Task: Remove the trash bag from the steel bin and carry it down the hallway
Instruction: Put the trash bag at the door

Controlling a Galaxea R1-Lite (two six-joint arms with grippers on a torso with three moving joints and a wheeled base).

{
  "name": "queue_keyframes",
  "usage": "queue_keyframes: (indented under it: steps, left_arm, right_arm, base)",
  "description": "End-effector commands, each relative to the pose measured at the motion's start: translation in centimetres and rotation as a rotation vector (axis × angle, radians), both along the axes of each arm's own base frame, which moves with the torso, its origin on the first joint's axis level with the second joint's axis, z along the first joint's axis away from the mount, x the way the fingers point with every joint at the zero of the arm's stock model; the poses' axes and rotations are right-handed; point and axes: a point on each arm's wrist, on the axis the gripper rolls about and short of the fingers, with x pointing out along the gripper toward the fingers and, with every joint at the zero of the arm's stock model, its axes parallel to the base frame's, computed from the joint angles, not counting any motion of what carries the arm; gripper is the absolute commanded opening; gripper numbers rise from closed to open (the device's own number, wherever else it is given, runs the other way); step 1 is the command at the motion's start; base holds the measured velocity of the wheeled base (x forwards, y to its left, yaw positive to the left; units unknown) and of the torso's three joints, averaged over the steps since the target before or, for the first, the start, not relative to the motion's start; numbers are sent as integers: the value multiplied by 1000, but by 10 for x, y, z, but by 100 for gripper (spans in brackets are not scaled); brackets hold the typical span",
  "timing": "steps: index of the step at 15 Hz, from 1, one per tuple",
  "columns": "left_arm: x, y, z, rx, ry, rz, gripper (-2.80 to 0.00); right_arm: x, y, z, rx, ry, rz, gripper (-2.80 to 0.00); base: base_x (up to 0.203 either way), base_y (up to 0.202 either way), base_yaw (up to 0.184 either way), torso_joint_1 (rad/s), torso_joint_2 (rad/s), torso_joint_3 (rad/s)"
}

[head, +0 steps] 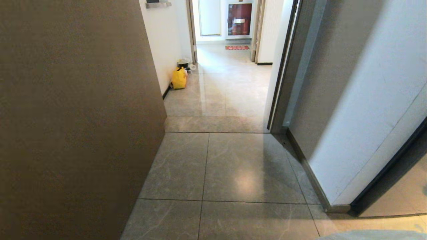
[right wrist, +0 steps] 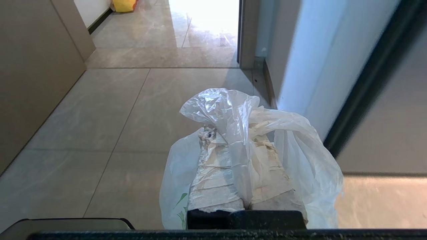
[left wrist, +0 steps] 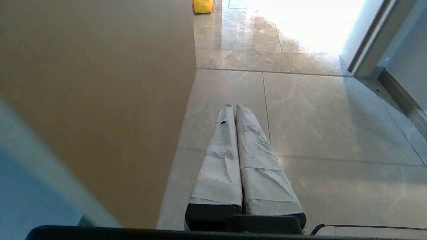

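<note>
Draping right hand (right wrist: 213, 131): trash bag (right wrist: 293, 150)

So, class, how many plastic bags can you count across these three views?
2. A thin white plastic carrier bag is draped over the shut right gripper; a yellow bag sits on the glossy tiled hallway floor by the left wall. Others may be hidden.

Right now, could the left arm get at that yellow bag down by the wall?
Probably not. The yellow bag sits far down the hallway against the left wall, well beyond the left gripper, which is shut over bare tiles. The base would likely have to drive closer first.
</note>
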Motion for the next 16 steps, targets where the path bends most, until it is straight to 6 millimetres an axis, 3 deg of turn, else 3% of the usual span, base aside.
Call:
queue_keyframes:
  steps: [1, 16]
  left_arm:
    - [0, 0, 0, 0, -1, 1, -280]
    - [0, 0, 0, 1, -1, 1, -280]
  right_arm:
    - [0, 0, 0, -1, -1, 0, -280]
    - [0, 0, 0, -1, -1, 0, -280]
  base:
    - [190, 0, 0, 2, 2, 2]
    - [192, 0, 1, 1, 3, 3]
